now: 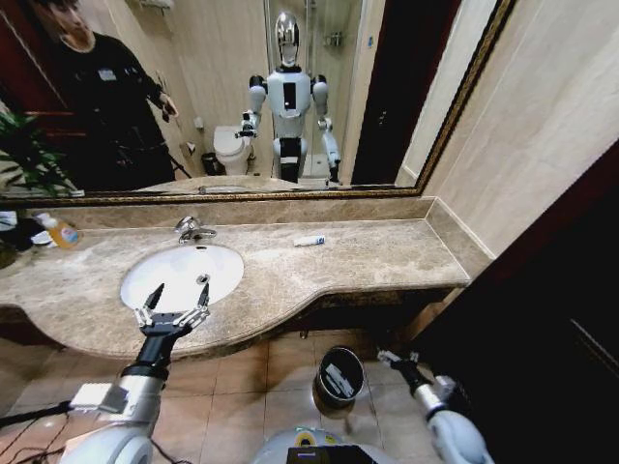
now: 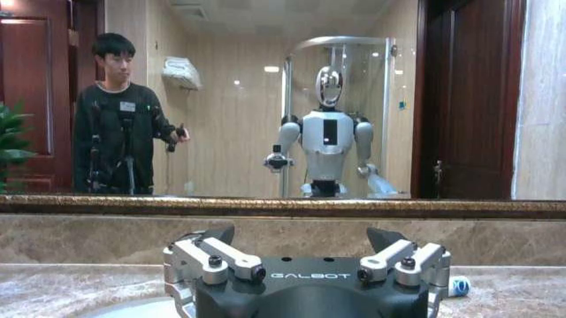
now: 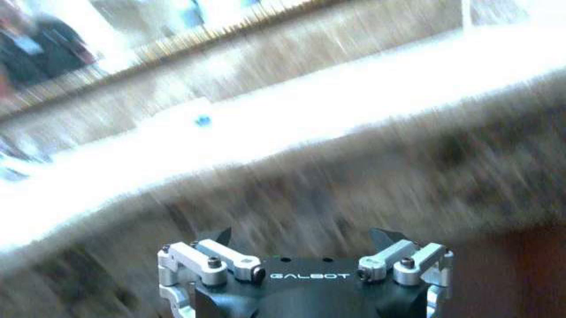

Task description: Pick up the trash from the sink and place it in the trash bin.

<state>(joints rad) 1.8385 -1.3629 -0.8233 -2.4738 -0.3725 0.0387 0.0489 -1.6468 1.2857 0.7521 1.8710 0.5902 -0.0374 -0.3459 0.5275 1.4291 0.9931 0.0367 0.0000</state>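
The white oval sink [image 1: 182, 274] is set in the marble countertop under a chrome faucet [image 1: 193, 230]. My left gripper [image 1: 179, 290] hovers open over the basin's front rim, holding nothing; its wrist view shows the spread gripper [image 2: 301, 240] facing the mirror. One piece of trash, a small white tube [image 1: 309, 241] with a blue end, lies on the counter right of the faucet, also the tube [image 2: 458, 286]. The black trash bin [image 1: 339, 377] stands on the floor below the counter with white bits inside. My right gripper [image 1: 392, 360] hangs low beside the bin, open and with nothing in it.
A clear bottle of orange liquid [image 1: 63, 232] stands at the counter's far left, beside a plant [image 1: 24, 155]. A mirror [image 1: 290, 97] backs the counter. A dark panel [image 1: 542, 319] closes off the right side. Tiled floor [image 1: 242, 387] lies under the counter's curved edge.
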